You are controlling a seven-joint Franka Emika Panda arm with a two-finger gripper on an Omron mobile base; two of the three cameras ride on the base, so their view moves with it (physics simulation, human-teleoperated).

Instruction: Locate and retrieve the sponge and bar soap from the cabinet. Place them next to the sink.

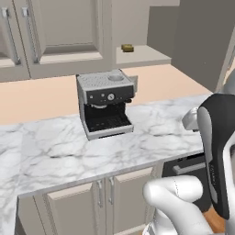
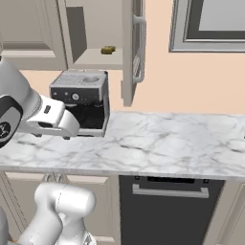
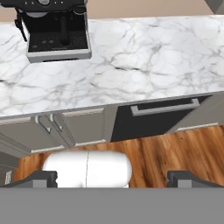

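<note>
While the sponge [image 1: 127, 47] is lying on the open cabinet [image 1: 142, 55] shelf at twelve o'clock, the fingers [image 3: 37, 179] are standing spread, empty (retrieval not begun); reaching upward comes next.

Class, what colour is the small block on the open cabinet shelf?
Yellowish-tan: the sponge, clearest in the left base view.

Kitchen on my feed: marble counter [image 1: 151, 133] carrying coffee machine [image 1: 104, 103], panelled cabinet [image 1: 59, 34] above, dishwasher [image 2: 167, 210] below, wood floor [image 3: 166, 153].
</note>
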